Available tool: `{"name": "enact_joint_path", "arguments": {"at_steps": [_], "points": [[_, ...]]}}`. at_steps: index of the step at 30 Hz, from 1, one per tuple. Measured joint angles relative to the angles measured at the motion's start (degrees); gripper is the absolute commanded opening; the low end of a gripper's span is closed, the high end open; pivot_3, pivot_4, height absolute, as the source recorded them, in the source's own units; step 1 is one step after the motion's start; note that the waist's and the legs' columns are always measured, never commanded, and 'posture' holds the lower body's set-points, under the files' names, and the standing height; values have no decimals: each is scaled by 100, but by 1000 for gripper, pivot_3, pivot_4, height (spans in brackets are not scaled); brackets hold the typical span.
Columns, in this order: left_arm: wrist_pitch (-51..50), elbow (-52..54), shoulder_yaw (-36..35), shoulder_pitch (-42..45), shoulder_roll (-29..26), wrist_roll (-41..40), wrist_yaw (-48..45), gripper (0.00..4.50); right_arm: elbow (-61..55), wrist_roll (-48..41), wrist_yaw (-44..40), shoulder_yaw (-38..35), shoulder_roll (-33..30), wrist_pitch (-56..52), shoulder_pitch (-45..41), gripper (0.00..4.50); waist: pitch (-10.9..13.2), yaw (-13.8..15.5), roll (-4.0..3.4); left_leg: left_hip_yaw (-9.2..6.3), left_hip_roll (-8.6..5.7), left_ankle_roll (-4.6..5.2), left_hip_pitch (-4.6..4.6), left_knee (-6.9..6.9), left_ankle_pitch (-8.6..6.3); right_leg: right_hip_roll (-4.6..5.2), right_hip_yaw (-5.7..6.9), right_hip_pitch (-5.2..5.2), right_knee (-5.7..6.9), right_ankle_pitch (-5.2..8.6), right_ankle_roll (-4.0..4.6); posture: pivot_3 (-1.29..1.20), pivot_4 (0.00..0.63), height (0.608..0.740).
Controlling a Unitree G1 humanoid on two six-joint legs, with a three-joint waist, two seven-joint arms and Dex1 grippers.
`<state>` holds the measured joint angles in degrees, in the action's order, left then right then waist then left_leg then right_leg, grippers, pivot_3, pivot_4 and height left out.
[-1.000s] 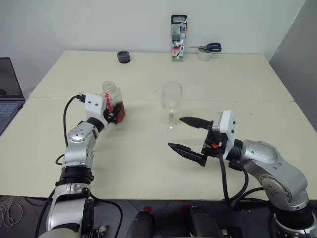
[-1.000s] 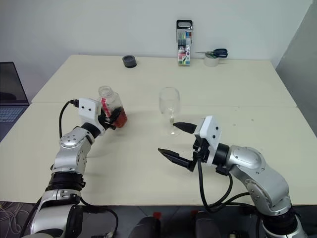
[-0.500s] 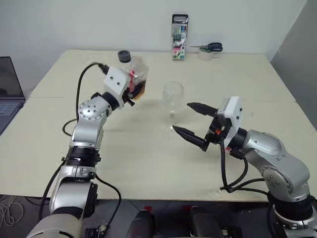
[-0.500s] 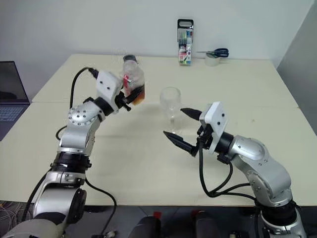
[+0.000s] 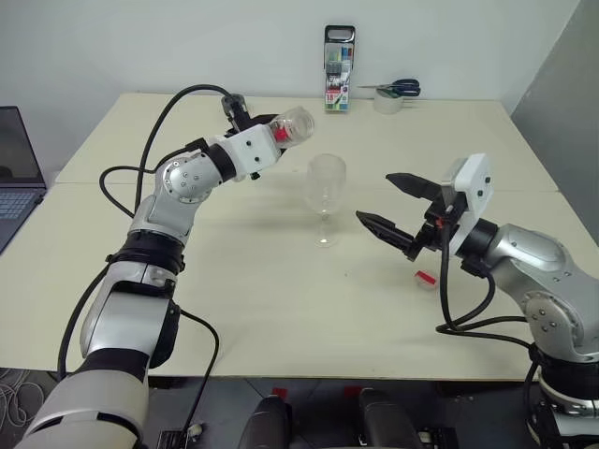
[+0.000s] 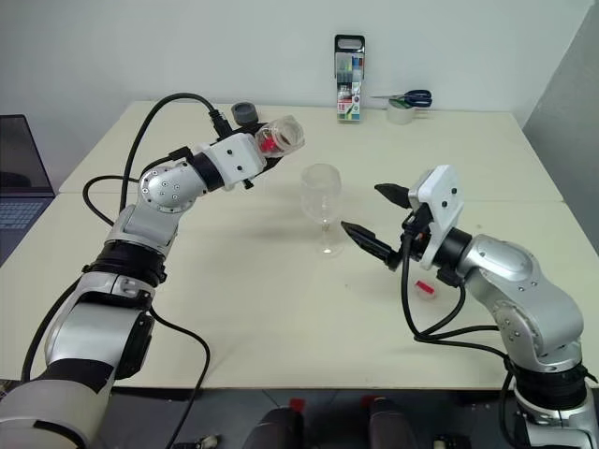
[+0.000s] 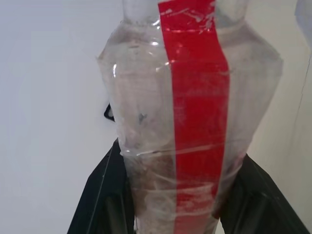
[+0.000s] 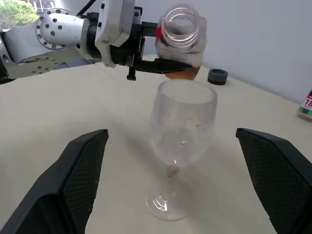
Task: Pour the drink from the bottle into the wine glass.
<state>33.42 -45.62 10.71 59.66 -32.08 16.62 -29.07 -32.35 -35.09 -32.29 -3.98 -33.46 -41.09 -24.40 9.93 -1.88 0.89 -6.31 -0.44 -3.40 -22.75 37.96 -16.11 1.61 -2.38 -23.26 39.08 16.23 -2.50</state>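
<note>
Clear bottle (image 7: 185, 122) striped with a vertical red label, amber drink (image 8: 183, 73) inside, beside a colourless wine glass (image 5: 326, 192) on a cream surface (image 5: 281, 290), plus a red cap (image 5: 425, 278), black fingers (image 8: 78, 180), blue-handled scissors (image 5: 398, 90) and a dark round lid (image 6: 245, 113).
</note>
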Motion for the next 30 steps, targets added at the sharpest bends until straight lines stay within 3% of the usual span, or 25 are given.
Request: {"name": "enact_joint_path", "arguments": {"at_steps": [8,30], "points": [[927,-656,404,393,-31,861,753,1713,5,-17,-37,-21,-58,1,0,4500,0,-3,1,0,0,0,-2,1,0,0,0,-1,2,0,0,0,150,740],[1471,-1217,937,864,-254,2101,2373,1713,-3,1,-3,102,102,46,43,4500,0,-5,1,0,-2,-1,-3,1,0,0,1,-2,4,0,0,0,150,740]]}}
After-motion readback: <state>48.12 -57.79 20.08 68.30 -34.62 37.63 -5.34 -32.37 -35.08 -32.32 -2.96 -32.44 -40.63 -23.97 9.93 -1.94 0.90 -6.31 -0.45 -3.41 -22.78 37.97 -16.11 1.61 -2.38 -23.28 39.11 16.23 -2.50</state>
